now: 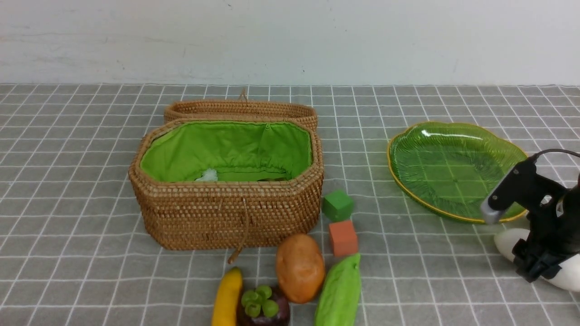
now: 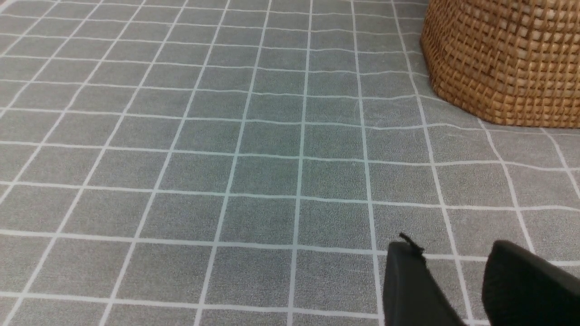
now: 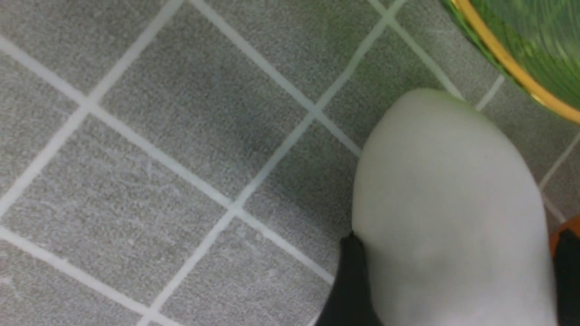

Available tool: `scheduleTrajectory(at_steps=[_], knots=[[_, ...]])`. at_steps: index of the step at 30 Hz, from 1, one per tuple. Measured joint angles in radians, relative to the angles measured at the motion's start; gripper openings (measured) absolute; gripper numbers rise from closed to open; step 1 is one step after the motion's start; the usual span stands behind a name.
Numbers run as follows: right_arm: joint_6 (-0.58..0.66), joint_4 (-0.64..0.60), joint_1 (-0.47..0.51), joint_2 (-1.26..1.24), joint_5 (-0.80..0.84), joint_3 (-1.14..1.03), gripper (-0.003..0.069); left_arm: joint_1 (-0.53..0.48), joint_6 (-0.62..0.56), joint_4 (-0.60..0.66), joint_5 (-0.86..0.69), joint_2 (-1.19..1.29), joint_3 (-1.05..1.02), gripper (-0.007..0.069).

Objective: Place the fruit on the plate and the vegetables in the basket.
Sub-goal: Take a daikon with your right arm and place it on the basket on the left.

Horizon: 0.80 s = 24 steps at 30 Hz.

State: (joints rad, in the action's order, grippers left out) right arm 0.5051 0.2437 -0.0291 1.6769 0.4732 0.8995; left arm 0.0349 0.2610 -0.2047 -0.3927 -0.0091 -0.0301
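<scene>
Our right gripper (image 1: 537,265) sits down over the white radish (image 1: 508,242), black fingers (image 3: 346,290) on either side of it; whether they clamp it we cannot tell. The radish lies on the grey checked cloth (image 1: 81,203) just beside the green plate (image 1: 453,172). Our left gripper (image 2: 453,258) hangs parted, holding nothing, over the cloth near the open basket (image 1: 226,213), whose lid (image 1: 240,111) lies behind it.

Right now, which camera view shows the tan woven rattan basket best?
Front view: the whole tan woven rattan basket, open, green lining showing. Left wrist view catches only a basket corner; right wrist view misses it.
</scene>
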Motion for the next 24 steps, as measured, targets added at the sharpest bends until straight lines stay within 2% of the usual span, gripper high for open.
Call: scheduleTrajectory(at_steps=[6, 7, 8, 9, 10, 11, 13, 15, 16, 18, 20, 22, 24], knots=[[0.000, -0.063, -0.001, -0.051, 0.100, -0.007, 0.0512, 0.000, 0.000, 0.000, 0.000, 0.000, 0.000, 0.0239], [0.000, -0.084, -0.001, -0.080, 0.122, -0.007, 0.0480, 0.000, 0.000, 0.000, 0.000, 0.000, 0.000, 0.0239], [0.000, -0.099, -0.001, -0.103, 0.129, -0.003, 0.0426, 0.000, 0.000, 0.000, 0.000, 0.000, 0.000, 0.0239], [0.000, -0.117, -0.001, -0.129, 0.138, 0.006, 0.0322, 0.000, 0.000, 0.000, 0.000, 0.000, 0.000, 0.0239], [0.000, -0.127, -0.001, -0.148, 0.143, 0.012, 0.0270, 0.000, 0.000, 0.000, 0.000, 0.000, 0.000, 0.0239], [0.000, -0.179, -0.003, -0.194, 0.157, 0.047, 0.0102, 0.000, 0.000, 0.000, 0.000, 0.000, 0.000, 0.0239], [0.002, -0.262, -0.014, -0.255, 0.177, 0.111, 0.0007, 0.000, 0.000, 0.000, 0.000, 0.000, 0.000, 0.0239], [0.032, -0.387, -0.043, -0.293, 0.203, 0.195, -0.0016, 0.000, 0.000, 0.000, 0.000, 0.000, 0.000, 0.0239], [0.037, -0.399, -0.046, -0.295, 0.205, 0.203, -0.0016, 0.000, 0.000, 0.000, 0.000, 0.000, 0.000, 0.0239], [0.121, -0.551, -0.093, -0.310, 0.235, 0.296, -0.0019, 0.000, 0.000, 0.000, 0.000, 0.000, 0.000, 0.0239], [0.162, -0.626, -0.121, -0.310, 0.248, 0.339, -0.0019, 0.000, 0.000, 0.000, 0.000, 0.000, 0.000, 0.0239], [0.171, -0.650, -0.136, -0.310, 0.273, 0.359, -0.0016, 0.000, 0.000, 0.000, 0.000, 0.000, 0.000, 0.0239], [0.130, -0.608, -0.140, -0.311, 0.338, 0.366, -0.0005, 0.000, 0.000, 0.000, 0.000, 0.000, 0.000, 0.0239]])
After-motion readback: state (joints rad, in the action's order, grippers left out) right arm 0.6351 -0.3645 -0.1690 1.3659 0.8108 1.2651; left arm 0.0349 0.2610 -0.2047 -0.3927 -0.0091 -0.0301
